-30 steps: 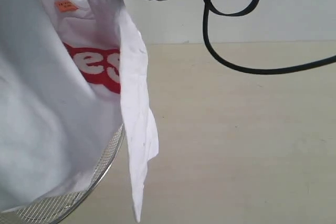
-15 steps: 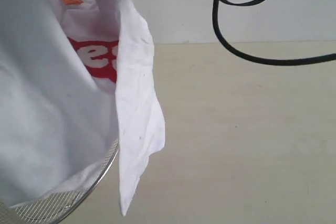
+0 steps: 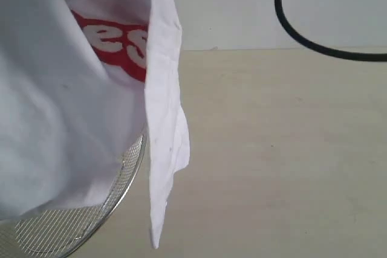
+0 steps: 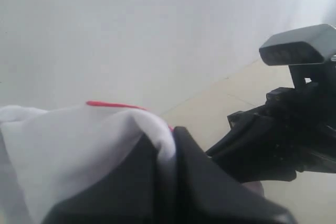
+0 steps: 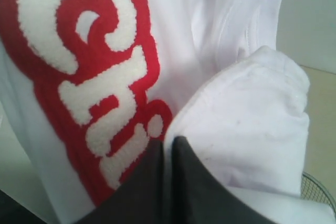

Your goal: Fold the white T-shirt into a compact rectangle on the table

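Note:
The white T-shirt (image 3: 66, 125) hangs in the air at the left of the exterior view, its red print (image 3: 115, 43) showing and one sleeve dangling down over the table (image 3: 278, 149). My left gripper (image 4: 170, 142) is shut on a white fold of the T-shirt (image 4: 79, 150). My right gripper (image 5: 169, 145) is shut on the T-shirt (image 5: 247, 124) beside its red lettering (image 5: 89, 72). Neither gripper shows in the exterior view.
A round wire-mesh basket (image 3: 91, 222) sits under the hanging shirt at the lower left. A black cable (image 3: 302, 34) loops across the upper right. The other arm's black body (image 4: 283, 129) appears in the left wrist view. A pale wall stands behind the table.
The shirt has been lifted higher: the orange neck tag has risen almost out of the top of the frame and the black arm has left the exterior view.

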You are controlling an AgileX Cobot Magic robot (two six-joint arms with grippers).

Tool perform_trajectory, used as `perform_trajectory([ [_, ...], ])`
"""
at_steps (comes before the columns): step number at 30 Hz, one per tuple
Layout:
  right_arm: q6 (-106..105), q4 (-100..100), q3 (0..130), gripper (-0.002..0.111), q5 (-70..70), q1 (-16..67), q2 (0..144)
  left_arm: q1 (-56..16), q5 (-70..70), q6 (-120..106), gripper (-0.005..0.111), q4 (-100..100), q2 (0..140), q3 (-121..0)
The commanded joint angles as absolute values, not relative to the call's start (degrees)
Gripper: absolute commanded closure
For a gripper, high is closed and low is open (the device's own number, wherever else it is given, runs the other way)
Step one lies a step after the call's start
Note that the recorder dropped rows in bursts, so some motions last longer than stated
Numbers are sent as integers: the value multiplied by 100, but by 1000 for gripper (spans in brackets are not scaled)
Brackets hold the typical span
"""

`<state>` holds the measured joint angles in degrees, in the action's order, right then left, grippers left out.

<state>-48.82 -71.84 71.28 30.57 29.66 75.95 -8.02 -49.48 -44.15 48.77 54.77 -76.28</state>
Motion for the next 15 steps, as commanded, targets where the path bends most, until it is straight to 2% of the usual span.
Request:
perform_trajectory([
  [1, -4832, -7015, 7162, 108, 3010, 2918, 7270, -792, -5053, -4461, 102, 5093, 5464, -7694],
  [10, -3124, -4798, 7162, 108, 3164, 2908, 6827, -792, -5333, -4461, 102, 5119, 5464, -7694],
  [15, -2691, -4255, 7162, 108, 3191, 2908, 6583, -792, -5753, -4461, 102, 5317, 5464, -7694],
])
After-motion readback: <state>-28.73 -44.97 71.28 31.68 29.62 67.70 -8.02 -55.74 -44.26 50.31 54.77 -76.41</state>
